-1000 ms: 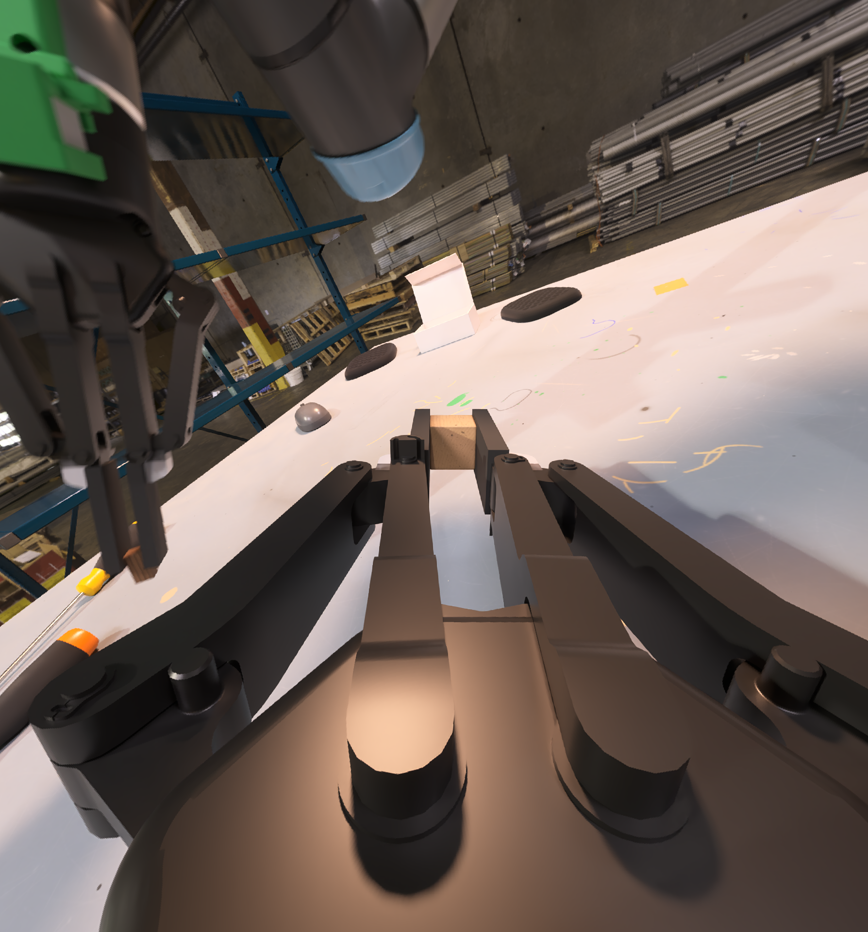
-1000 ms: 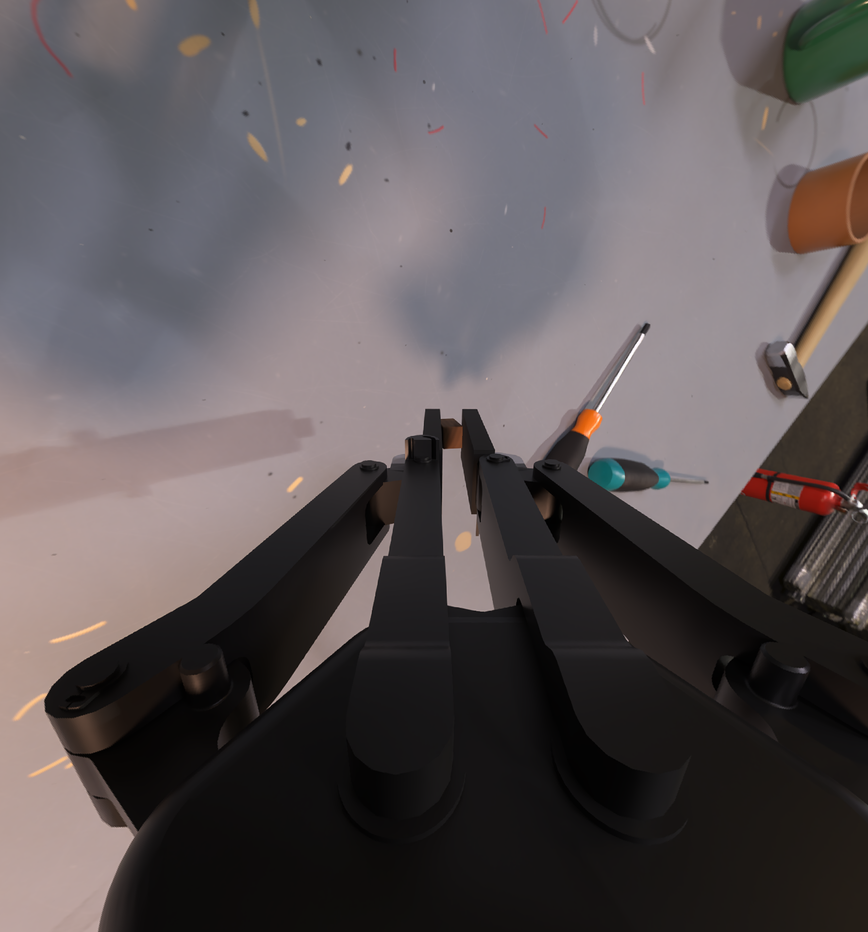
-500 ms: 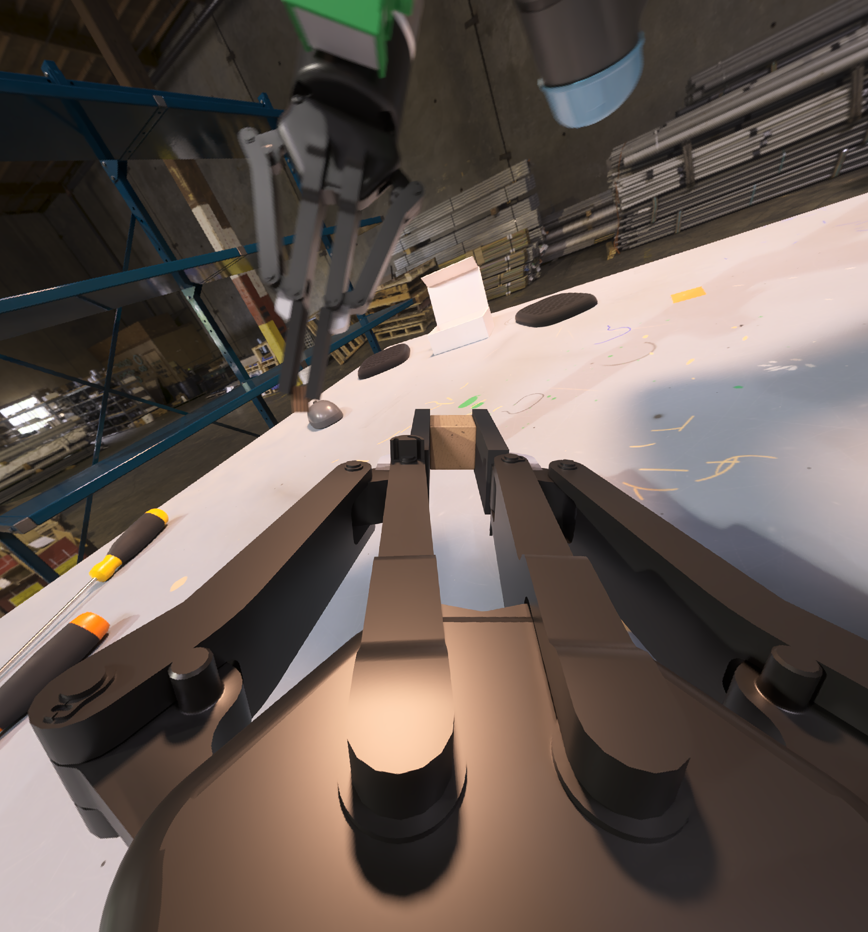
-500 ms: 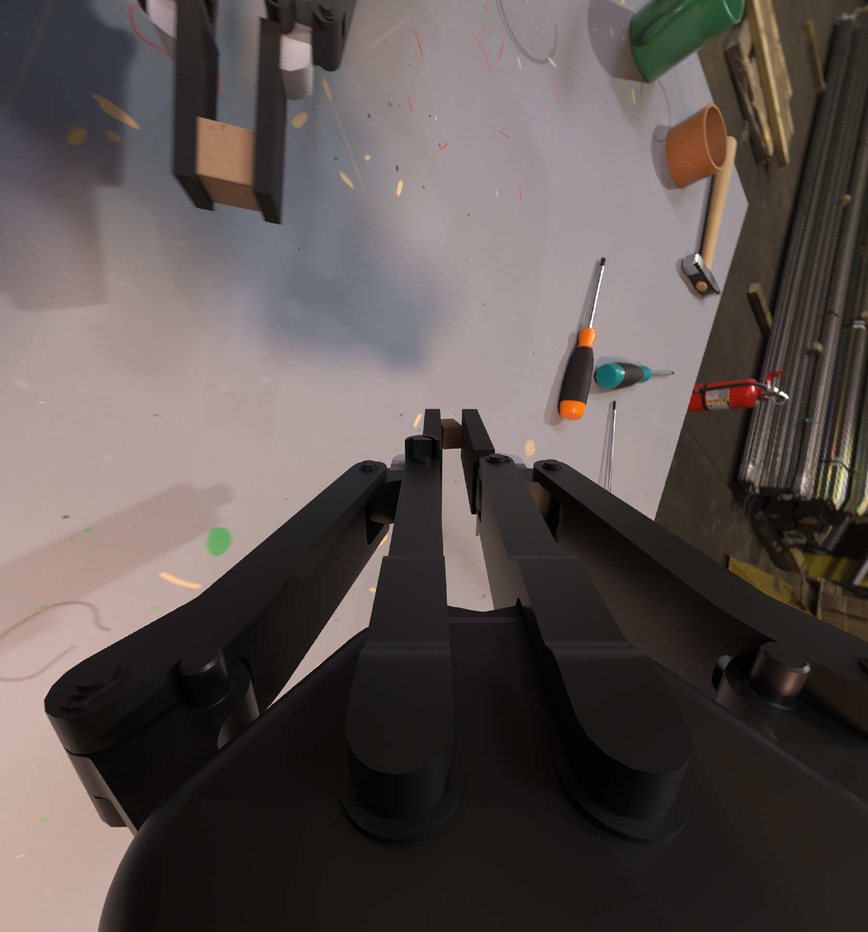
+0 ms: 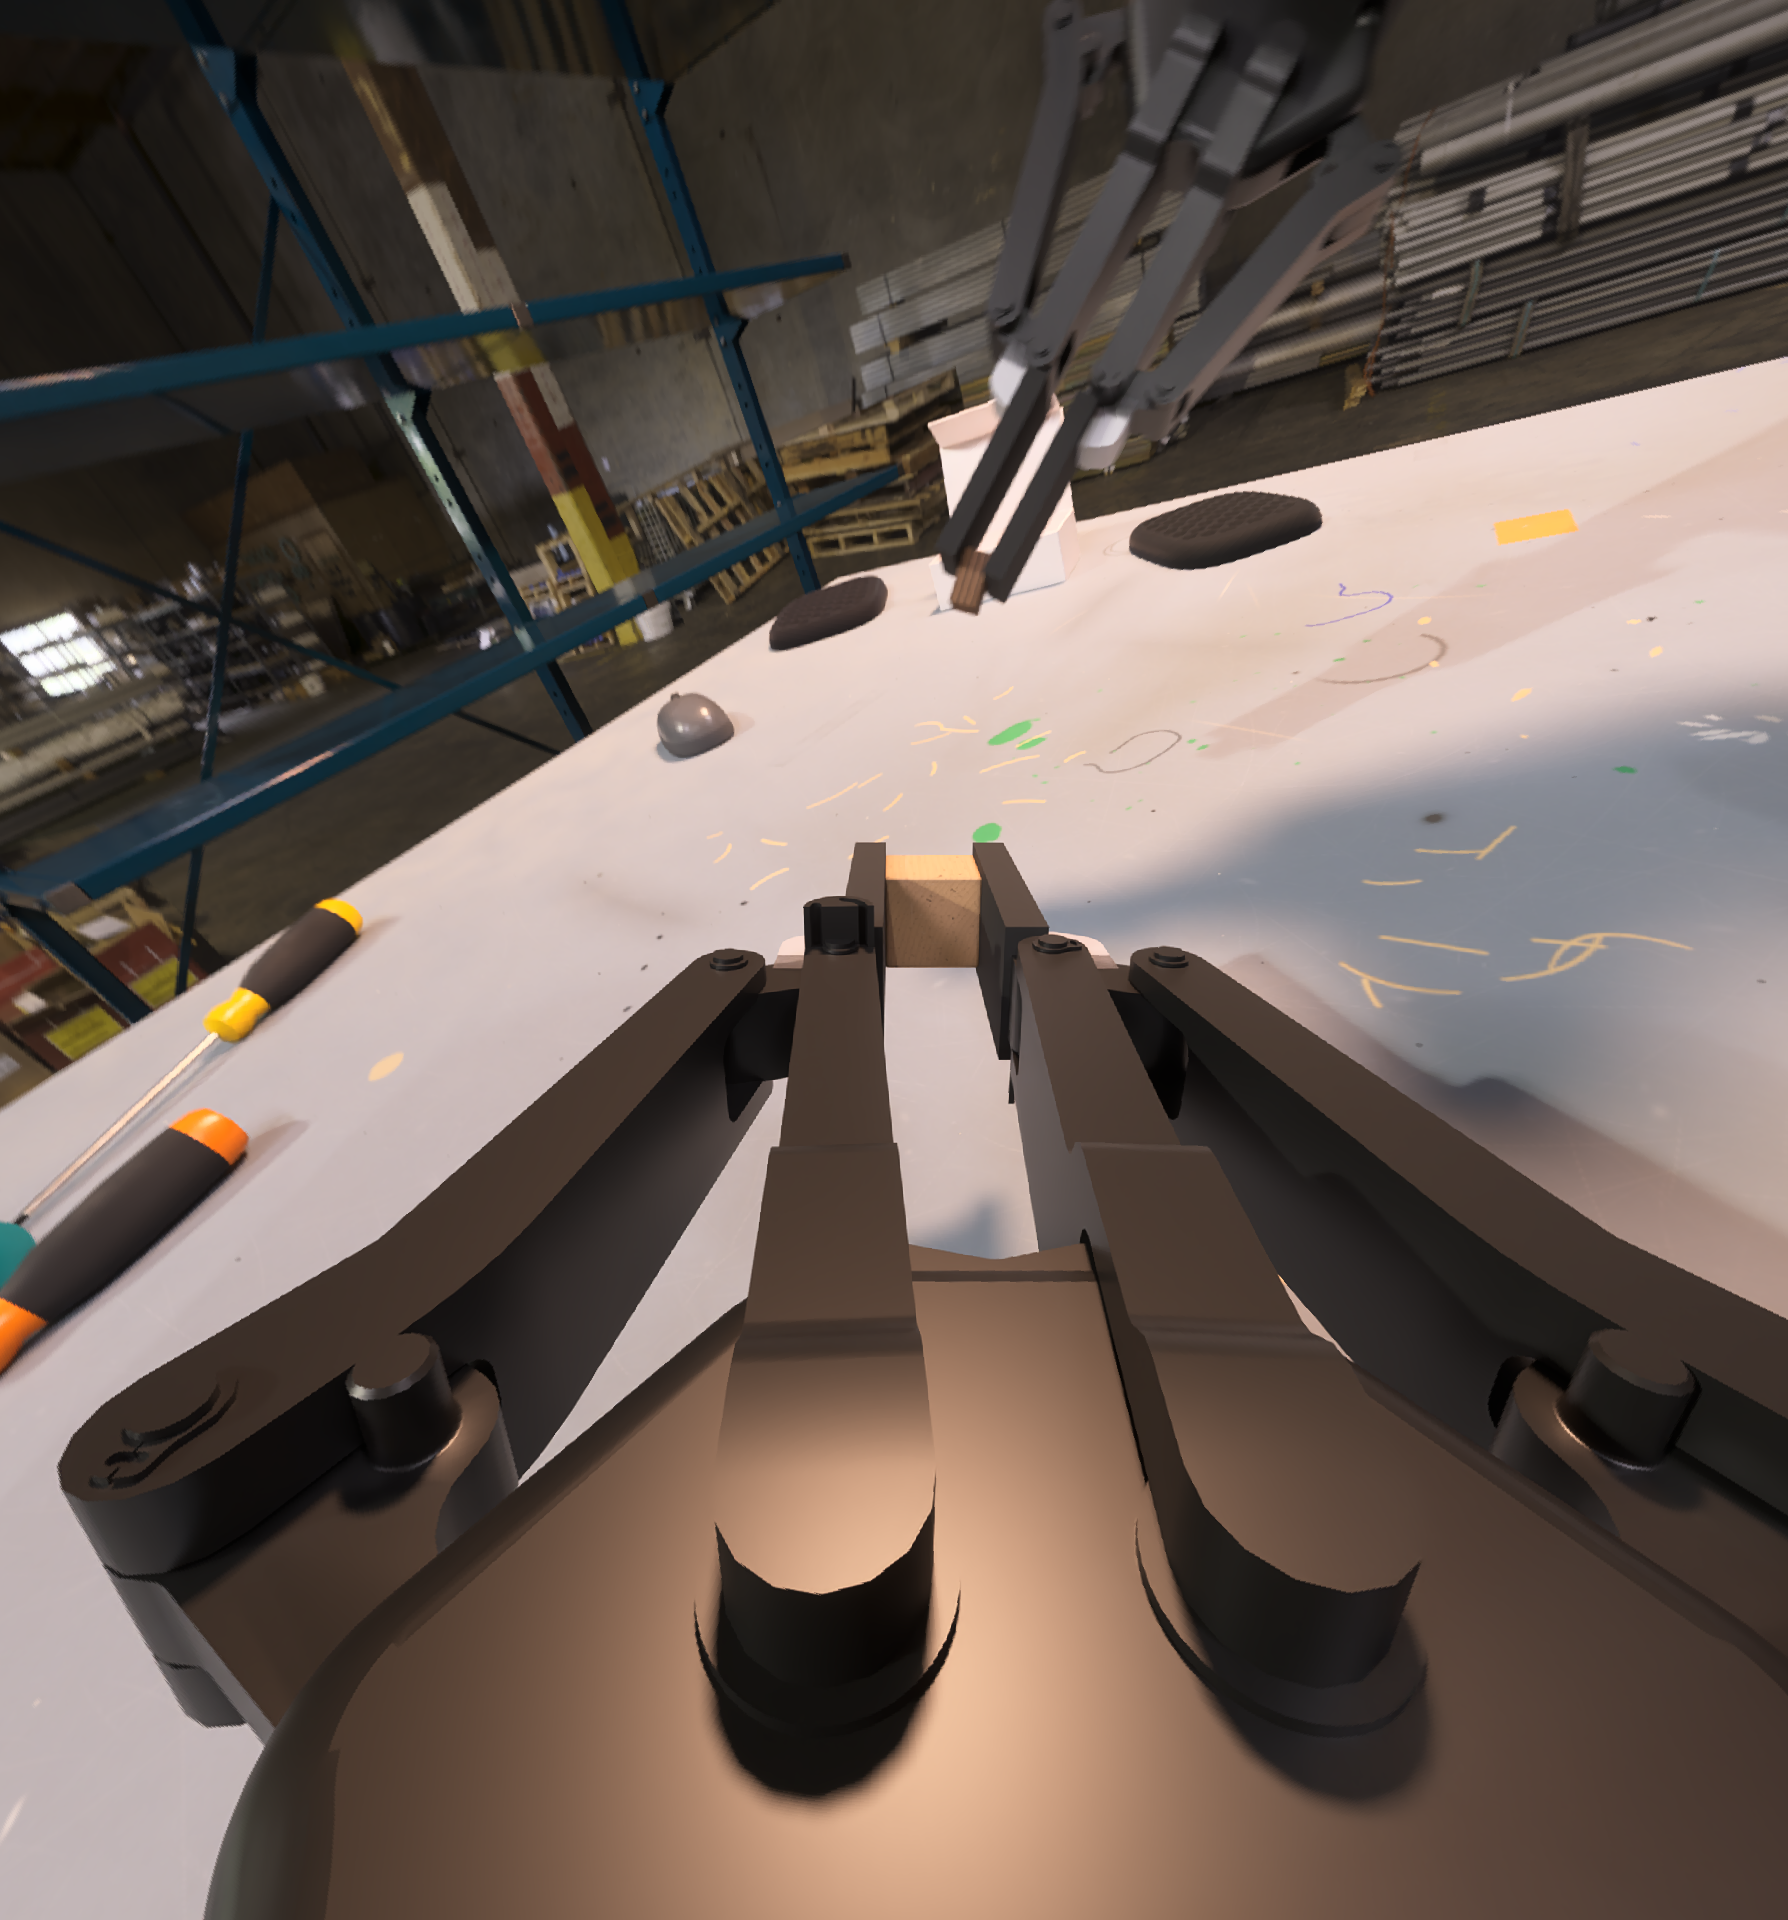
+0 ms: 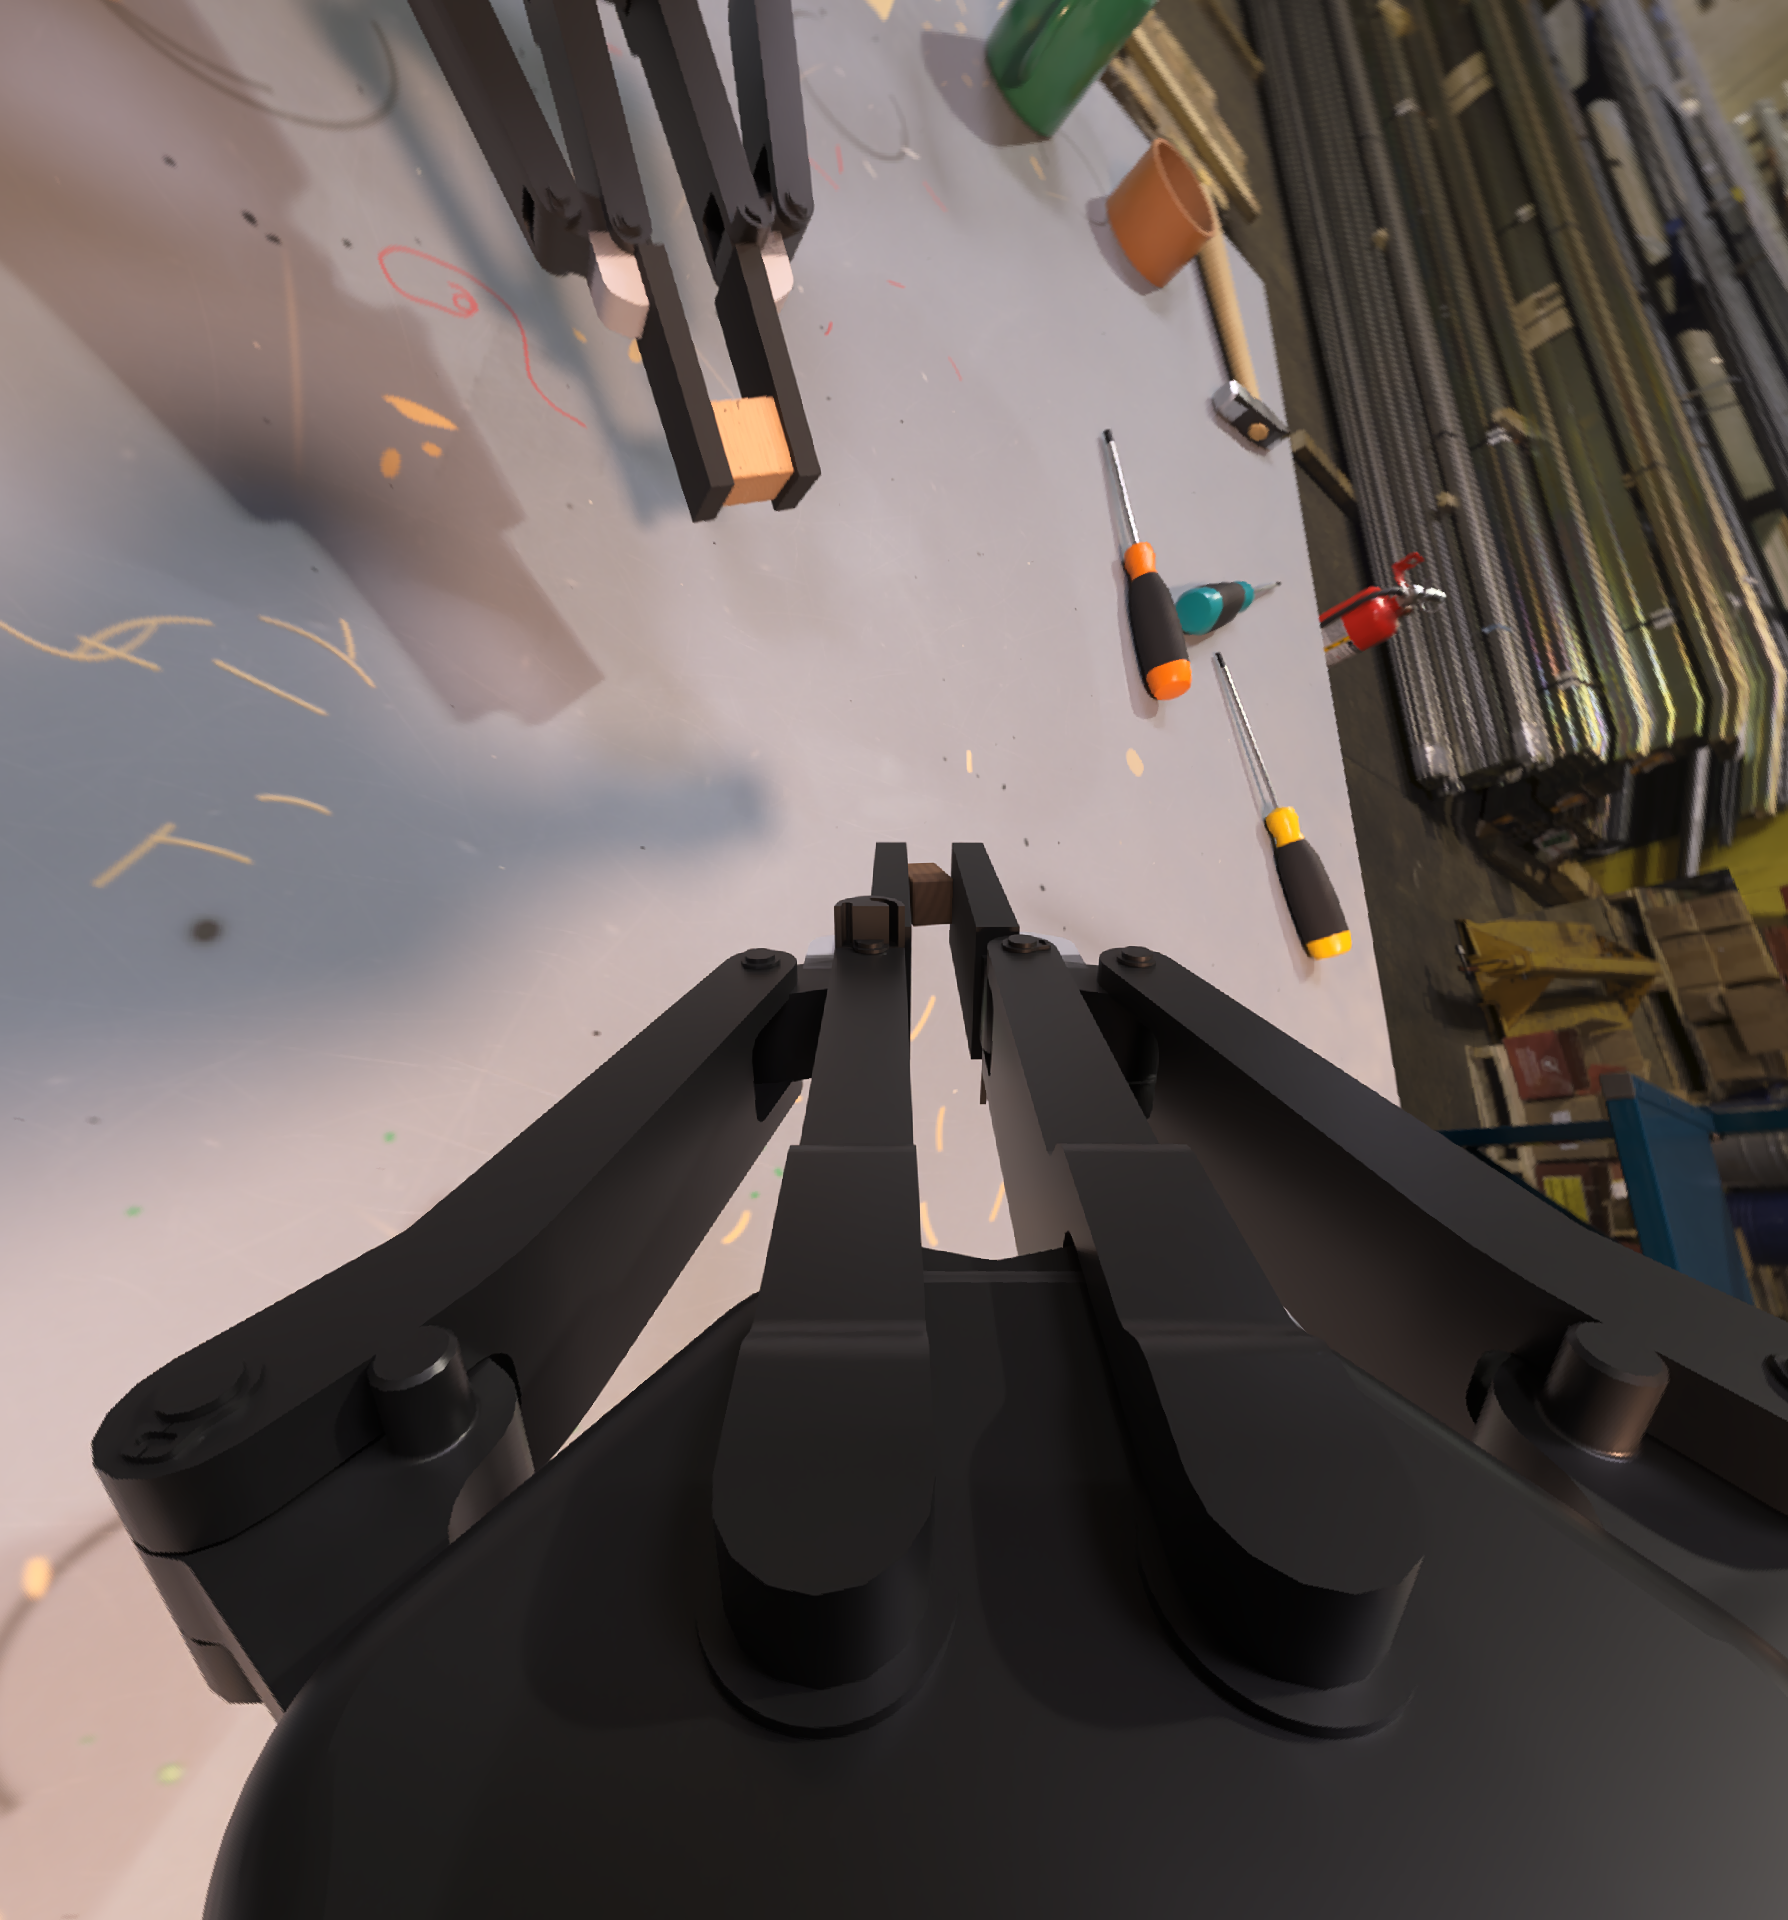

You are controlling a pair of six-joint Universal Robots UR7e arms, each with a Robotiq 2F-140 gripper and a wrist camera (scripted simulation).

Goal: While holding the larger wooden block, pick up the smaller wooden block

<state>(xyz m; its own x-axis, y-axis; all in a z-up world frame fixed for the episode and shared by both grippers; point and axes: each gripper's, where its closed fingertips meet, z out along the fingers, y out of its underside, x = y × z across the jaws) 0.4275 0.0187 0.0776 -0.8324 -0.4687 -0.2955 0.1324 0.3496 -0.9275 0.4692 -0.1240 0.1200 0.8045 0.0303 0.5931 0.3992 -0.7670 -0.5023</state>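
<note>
Your left gripper (image 5: 929, 904) is clenched on the big block (image 5: 931, 912), the pale cube pinched square between both pads at the fingertips and clear of the table (image 5: 1492, 831). Your right gripper (image 6: 929, 894) is clamped on the small block (image 6: 928, 896), a dark brown piece caught right at the finger ends, also off the surface. So by the look of it both grasps are made and you are in the lift-and-hold stage; the pick-up itself seems done. What comes next calls for steady hands: keep both grips tight, since the small block sits at the very tips with little pad overlap and could slip. Your left arm reaches low and slanted over the table; your right hangs high above it, fingers pointing nearly straight down. Screwdrivers (image 6: 1155, 634) lie well off to the side, near the table edge.
</note>
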